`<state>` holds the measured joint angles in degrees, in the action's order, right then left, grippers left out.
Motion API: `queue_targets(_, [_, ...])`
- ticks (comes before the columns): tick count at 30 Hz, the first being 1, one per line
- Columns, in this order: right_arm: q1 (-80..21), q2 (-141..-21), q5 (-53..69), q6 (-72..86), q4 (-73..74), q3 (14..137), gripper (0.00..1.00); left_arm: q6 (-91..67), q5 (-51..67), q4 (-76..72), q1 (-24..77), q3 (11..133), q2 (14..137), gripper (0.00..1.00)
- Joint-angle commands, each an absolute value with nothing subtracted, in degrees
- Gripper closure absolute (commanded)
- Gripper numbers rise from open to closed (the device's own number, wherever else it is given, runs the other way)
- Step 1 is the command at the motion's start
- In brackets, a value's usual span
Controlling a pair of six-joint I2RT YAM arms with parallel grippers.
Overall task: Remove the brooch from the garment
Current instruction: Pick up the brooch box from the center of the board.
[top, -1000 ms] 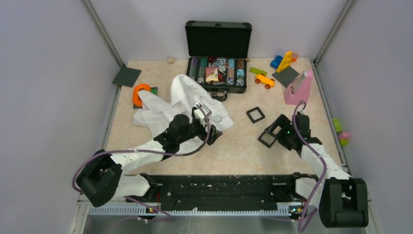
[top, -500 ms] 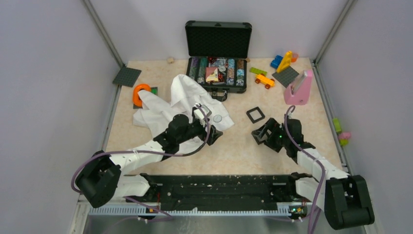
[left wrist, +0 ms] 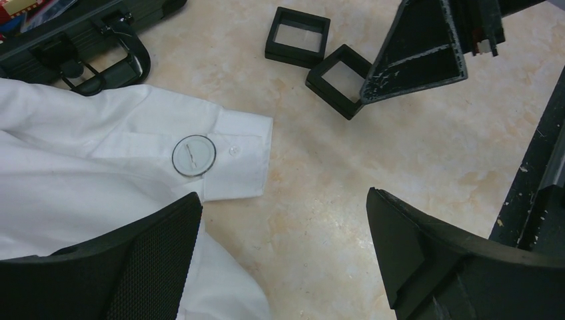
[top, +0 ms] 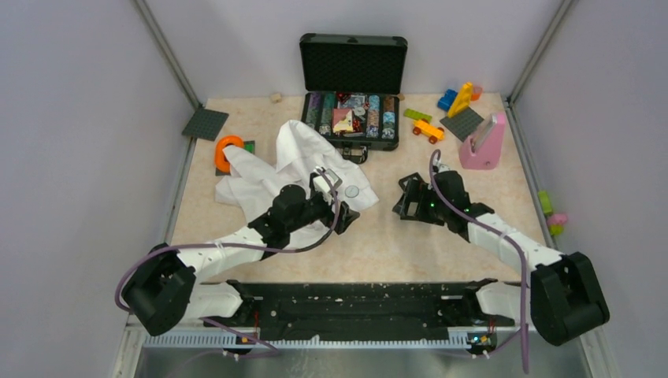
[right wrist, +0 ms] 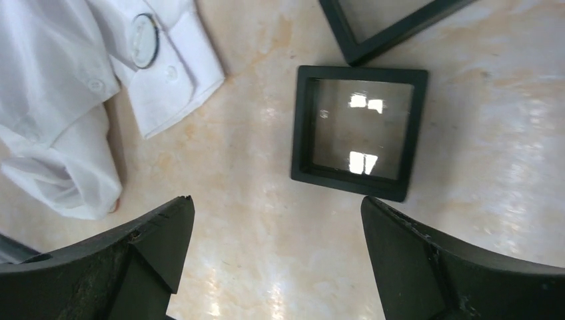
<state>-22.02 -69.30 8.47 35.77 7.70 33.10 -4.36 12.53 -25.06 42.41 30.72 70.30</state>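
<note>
At the far left of the worktop (top: 378, 244) we see an orange ring (top: 228, 152), and beside it the crumpled white shirt (top: 260, 177) spreads toward the middle. The left hand (left wrist: 283, 200) hangs over the shirt's near edge with its fingers well apart and nothing between them. One finger is above the white cloth and the other above bare worktop.

Just beyond the finger over the cloth lies the brooch (left wrist: 194, 155), a small pale round ornament with a dark rim. It sits flat on the buttoned cuff (left wrist: 240, 157) and neither hand touches it.

Behind the shirt an open black case (top: 353, 63) stands with its lid up. To the right of the cuff two black square frames (left wrist: 297, 37) lie close together on the worktop. The right hand (right wrist: 276, 200) hovers over the nearer one (right wrist: 358, 130), fingers spread wide, gripping nothing. Further right stand a pink block (top: 482, 146) and some coloured toy bricks (top: 461, 98).
</note>
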Motion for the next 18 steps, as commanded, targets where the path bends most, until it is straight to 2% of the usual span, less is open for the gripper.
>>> queue_targets(1, [-22.3,-63.6,0.4,28.1,17.1,35.4,0.01,-4.9,9.1,-26.5,42.7,30.4,67.7,0.03])
queue_targets(6, [-22.3,-66.4,-7.7,27.4,21.7,40.0,0.01,-5.1,6.1,-30.7,42.7,26.9,65.1,0.02])
queue_targets(18, [-21.0,-79.7,-3.8,26.6,15.7,45.4,0.01,-3.5,5.3,-31.4,42.6,25.9,63.2,0.01])
